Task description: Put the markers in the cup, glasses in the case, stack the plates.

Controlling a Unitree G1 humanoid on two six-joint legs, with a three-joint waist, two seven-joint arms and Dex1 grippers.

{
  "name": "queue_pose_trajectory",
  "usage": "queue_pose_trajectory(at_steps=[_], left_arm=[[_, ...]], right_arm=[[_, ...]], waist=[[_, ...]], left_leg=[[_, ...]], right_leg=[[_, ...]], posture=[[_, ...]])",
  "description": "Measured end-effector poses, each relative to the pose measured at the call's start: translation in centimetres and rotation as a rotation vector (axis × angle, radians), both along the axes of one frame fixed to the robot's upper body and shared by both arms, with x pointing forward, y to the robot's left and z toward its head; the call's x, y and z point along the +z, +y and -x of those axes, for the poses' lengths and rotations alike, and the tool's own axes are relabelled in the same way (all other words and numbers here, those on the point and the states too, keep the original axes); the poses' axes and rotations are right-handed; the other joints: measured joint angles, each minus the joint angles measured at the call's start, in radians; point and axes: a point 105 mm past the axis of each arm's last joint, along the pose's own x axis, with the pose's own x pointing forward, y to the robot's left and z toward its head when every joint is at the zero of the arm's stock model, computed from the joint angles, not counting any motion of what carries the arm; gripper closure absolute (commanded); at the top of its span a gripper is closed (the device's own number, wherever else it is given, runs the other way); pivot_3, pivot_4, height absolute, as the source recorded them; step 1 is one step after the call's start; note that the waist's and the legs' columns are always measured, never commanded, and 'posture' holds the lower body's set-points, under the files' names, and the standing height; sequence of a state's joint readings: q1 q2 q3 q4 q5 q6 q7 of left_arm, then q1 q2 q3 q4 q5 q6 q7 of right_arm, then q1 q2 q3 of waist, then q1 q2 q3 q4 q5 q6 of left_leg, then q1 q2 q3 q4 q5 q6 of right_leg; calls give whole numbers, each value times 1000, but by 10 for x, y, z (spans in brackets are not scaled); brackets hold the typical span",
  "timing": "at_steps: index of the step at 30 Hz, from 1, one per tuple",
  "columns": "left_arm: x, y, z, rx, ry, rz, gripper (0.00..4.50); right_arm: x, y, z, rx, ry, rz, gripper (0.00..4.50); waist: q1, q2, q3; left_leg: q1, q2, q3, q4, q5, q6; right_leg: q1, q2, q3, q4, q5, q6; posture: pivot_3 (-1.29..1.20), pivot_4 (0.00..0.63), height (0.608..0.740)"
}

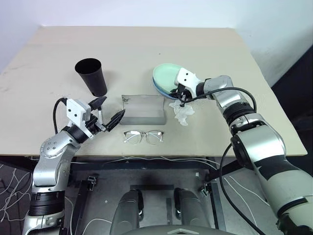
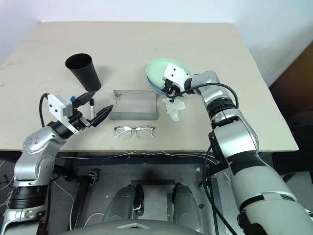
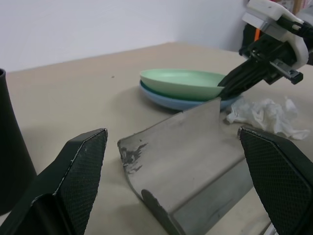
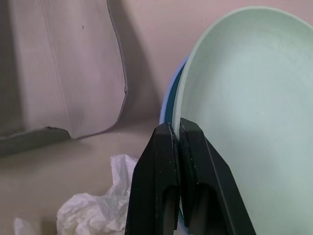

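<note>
The mint green plate [image 1: 167, 74] sits stacked on the light blue plate [image 1: 159, 88] at mid-table. My right gripper [image 1: 181, 96] is shut, its tips [image 4: 176, 131] at the near rim of the stacked plates, the mint green plate's rim between them. The grey case [image 1: 143, 108] lies left of the plates, and the glasses [image 1: 143, 137] lie folded open in front of it. The black cup [image 1: 90, 76] stands upright at the left. My left gripper [image 1: 108, 109] hangs open between cup and case, holding nothing. A white marker with a black cap [image 2: 91, 108] and a blue cap [image 2: 73, 98] peek out by it.
A crumpled white tissue [image 1: 182, 111] lies just in front of the plates, under my right wrist. The table's front edge [image 1: 146, 155] runs close in front of the glasses. The far half of the table is bare.
</note>
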State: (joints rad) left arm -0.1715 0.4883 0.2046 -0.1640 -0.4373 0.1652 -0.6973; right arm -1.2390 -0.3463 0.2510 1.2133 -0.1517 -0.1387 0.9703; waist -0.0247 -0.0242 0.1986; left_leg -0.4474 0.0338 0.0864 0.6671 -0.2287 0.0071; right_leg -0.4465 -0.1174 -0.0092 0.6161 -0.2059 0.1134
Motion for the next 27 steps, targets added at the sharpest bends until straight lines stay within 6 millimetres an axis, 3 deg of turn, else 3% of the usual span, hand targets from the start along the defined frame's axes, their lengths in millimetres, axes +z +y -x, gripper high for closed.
queue_pose_trajectory(at_steps=[5,6,11,19,24,27], left_arm=[[0,0,0,0,-2,-2,0],[0,0,0,0,-2,-6,0],[0,-1,0,-9,-2,-17,0],[3,-3,-2,-20,-11,-19,0],[2,-1,-4,-18,-5,-18,0],[2,-1,-4,-20,-6,-20,0]], right_arm=[[-2,6,0,8,1,-7,4483],[-1,8,0,8,1,-21,4258],[8,13,0,15,-1,-71,2815],[17,3,4,26,69,-117,44],[55,-20,11,54,71,-241,11],[59,-37,19,52,98,-275,11]], waist=[[-4,0,0],[-6,0,0],[-21,0,0],[-21,0,0],[-17,0,0],[-19,0,0]], left_leg=[[0,0,0,0,0,0],[0,0,0,0,0,0],[0,0,0,0,0,0],[1,0,0,0,0,0],[0,0,-1,0,0,0],[1,0,-1,0,0,-1]], right_leg=[[0,0,0,0,0,0],[0,0,0,0,0,0],[0,0,0,1,0,0],[0,0,0,1,0,0],[0,0,0,0,0,0],[1,0,0,0,0,0]], posture=[[0,150,691],[0,150,691],[0,150,691],[0,150,691],[0,150,691],[0,150,691]])
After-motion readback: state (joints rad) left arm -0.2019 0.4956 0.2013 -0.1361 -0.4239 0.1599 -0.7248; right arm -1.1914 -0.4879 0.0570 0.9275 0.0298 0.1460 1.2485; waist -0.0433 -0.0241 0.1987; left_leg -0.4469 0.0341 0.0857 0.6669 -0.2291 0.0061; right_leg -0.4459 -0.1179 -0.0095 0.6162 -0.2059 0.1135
